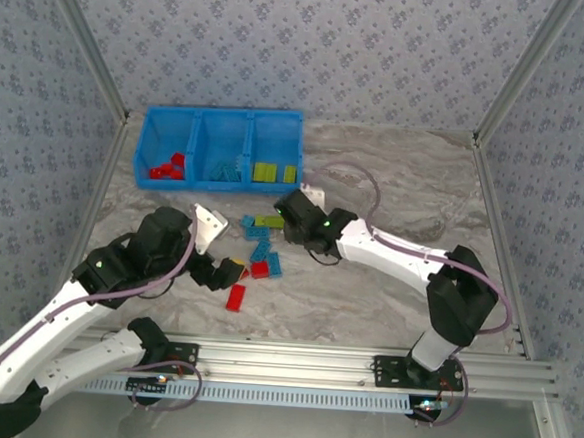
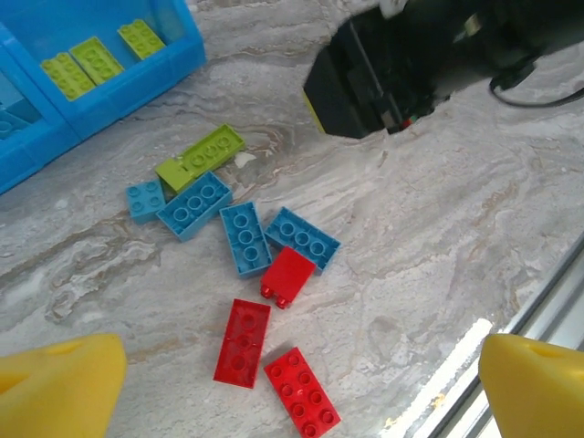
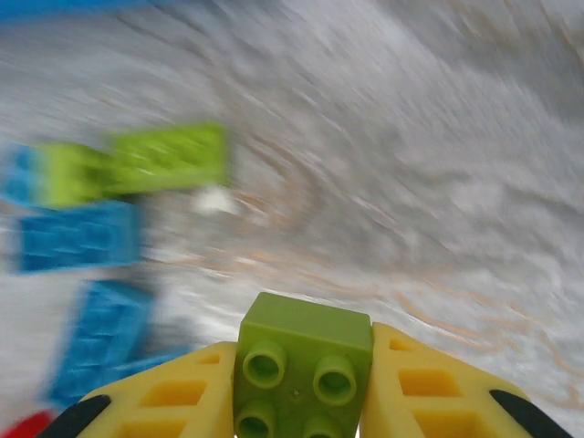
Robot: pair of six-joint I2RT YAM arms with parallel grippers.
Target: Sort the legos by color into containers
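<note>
1. A grey marbled table [image 1: 398, 287], walled by patterned panels [image 1: 314, 40], is being used as the work surface.
2. A yellow-green brick [image 3: 306, 342] is being clamped across its flat sides by the right gripper [image 3: 303, 397], near the loose bricks [image 2: 245, 239].
3. The left gripper [image 2: 294, 388] is being held wide apart, empty, over the red bricks [image 2: 242, 342].
4. Bricks are being judged light, rigid, slick; opposite flat sides suit gripping.

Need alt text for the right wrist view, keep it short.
A yellow-green brick is clamped between the yellow fingers of the right tool at the bottom edge. Behind it, blurred, the marbled table holds more yellow-green bricks and light blue bricks at left.
</note>
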